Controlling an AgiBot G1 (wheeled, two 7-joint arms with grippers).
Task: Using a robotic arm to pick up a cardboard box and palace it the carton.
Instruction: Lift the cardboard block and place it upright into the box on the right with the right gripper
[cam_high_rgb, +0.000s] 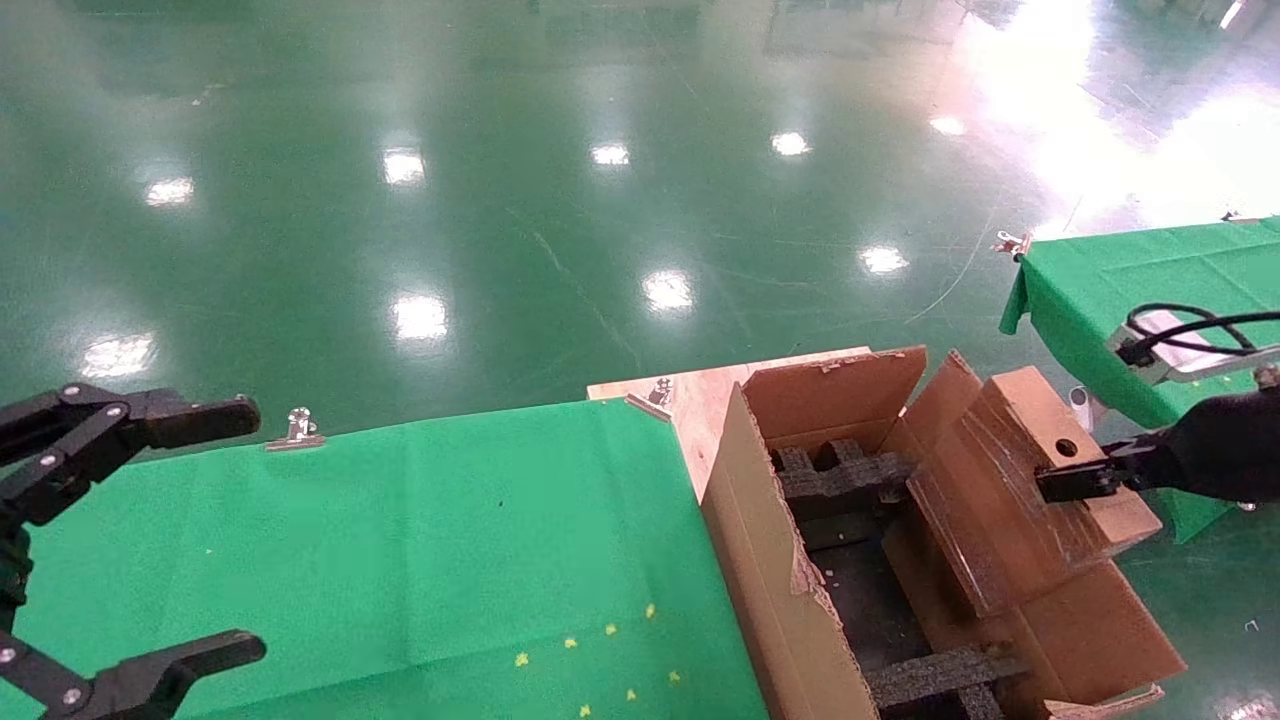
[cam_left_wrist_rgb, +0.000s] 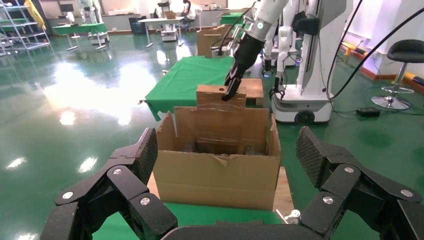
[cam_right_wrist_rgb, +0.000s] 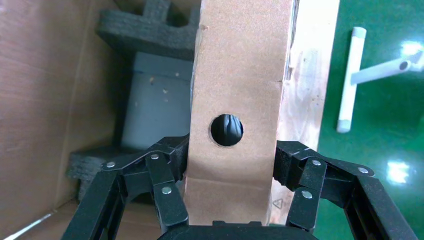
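Observation:
The small cardboard box with a round hole stands on its narrow edge, tilted, over the right side of the large torn carton. My right gripper is shut on it, one finger on each broad face just below the hole. The right wrist view shows the box between the gripper's fingers, with black foam inserts inside the carton below. The left wrist view shows the white robotic arm, the box and the carton. My left gripper is open, idle at the far left.
A green-clothed table lies left of the carton, held by metal clips. The carton sits on a wooden board. A second green table stands at the right. A white tube lies on the floor beside the board.

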